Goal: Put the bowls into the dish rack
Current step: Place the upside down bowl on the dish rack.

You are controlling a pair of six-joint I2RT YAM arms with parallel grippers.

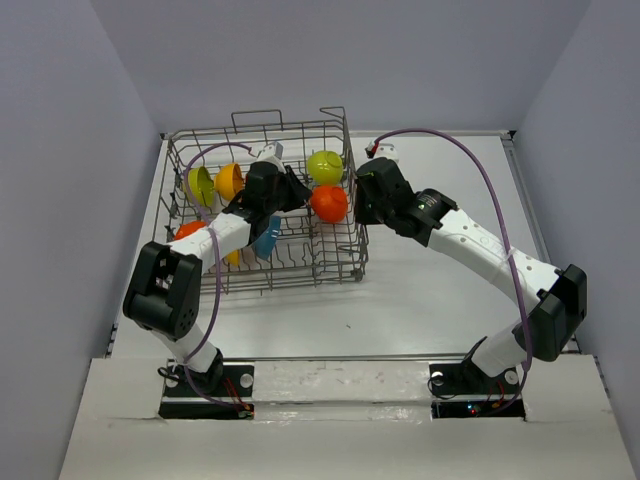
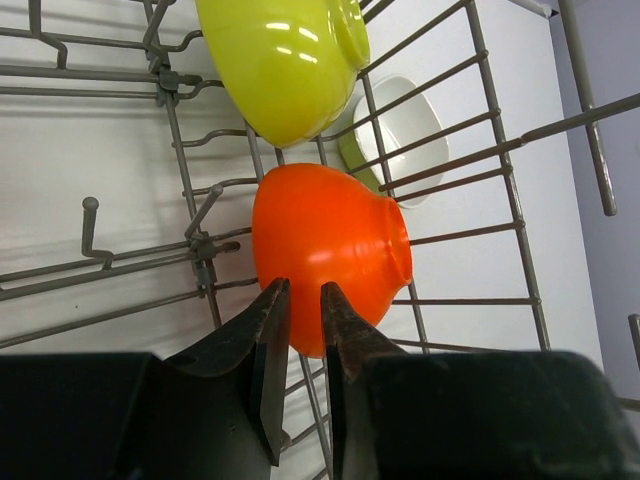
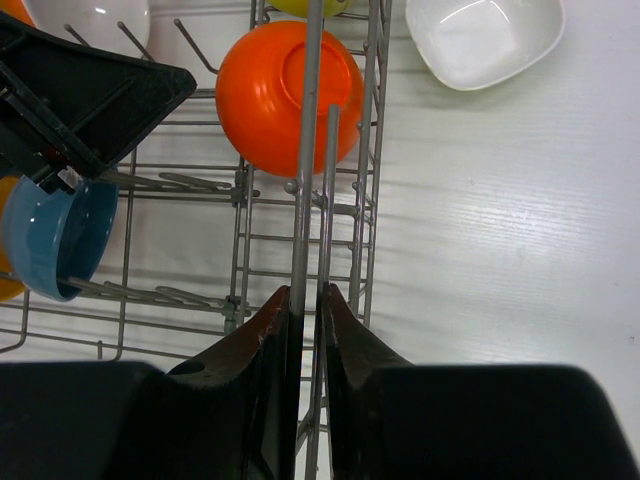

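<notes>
The coming move is judged to turn on the 1 bowl not yet loaded. A white bowl (image 1: pixel 388 153) stands mouth-up on the surface (image 1: pixel 440 290), just outside the right wall of the dish rack (image 1: pixel 300 265), in the upper middle of the overhead view. Being square, it has no long axis to be reckoned with, and its open rim is offered upward.

In the right wrist view it lies up and to the right of the right jaws, near, with nothing between. From the left jaws it is cut off by the rack's wires, through which it is only glimpsed in the left wrist view. The right arm (image 1: pixel 470 240) is therefore judged the nearer and the better placed.

The right jaws are set narrow about a wire of the rack's right wall and appear to be closed on it, so that hold would have to be let go before the bowl could be reached. The left jaws, carried inside the rack by the left arm (image 1: pixel 215 240), are parted by a slim gap at the lower edge of a red-orange bowl (image 2: pixel 325 250). That bowl lies on its side among the tines, and whether its edge is pinched cannot be told. A lime green bowl (image 2: pixel 285 60) and a teal bowl (image 3: pixel 50 235) are lodged in the rack as well.
</notes>
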